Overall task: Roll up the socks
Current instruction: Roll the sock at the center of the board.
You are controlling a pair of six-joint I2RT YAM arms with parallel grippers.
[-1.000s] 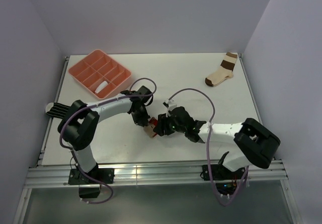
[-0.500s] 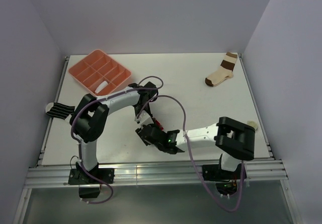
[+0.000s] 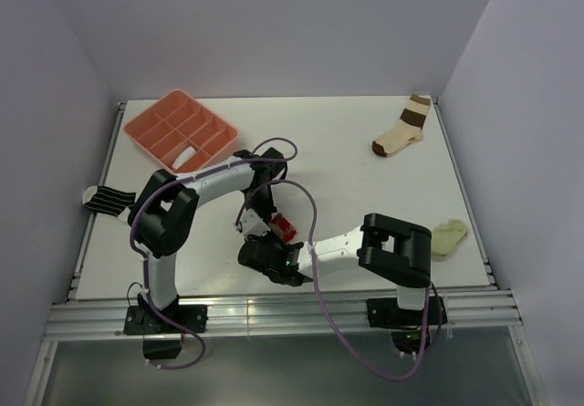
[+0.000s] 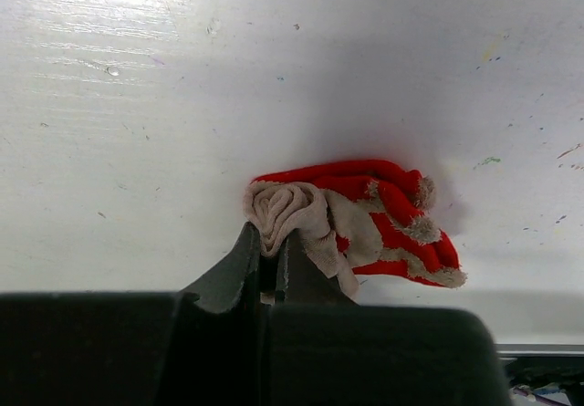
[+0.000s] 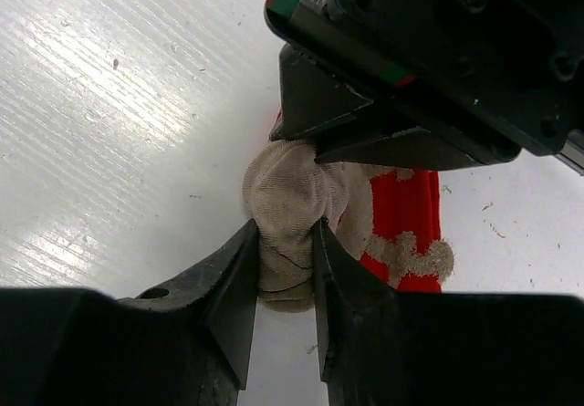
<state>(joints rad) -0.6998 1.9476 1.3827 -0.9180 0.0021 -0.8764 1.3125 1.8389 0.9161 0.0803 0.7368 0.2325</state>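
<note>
Judged partly done at best. Found the red sock with tan patches (image 4: 301, 214) on the near middle of the counter (image 3: 347, 187), wound into a small wad at its tan end, with the red end not yet rolled in. Saw the striped sock (image 3: 108, 198) lying flat at the left edge (and a white piece (image 3: 185, 157) in the tray (image 3: 151, 107), too small to tell if rolled). Posed with the left arm (image 3: 205, 185) bent inward and the right arm (image 3: 338, 240) folded low, pointing left. Pinched the wad from opposite sides with the left jaws and the right jaws, both clenched on it.
</note>
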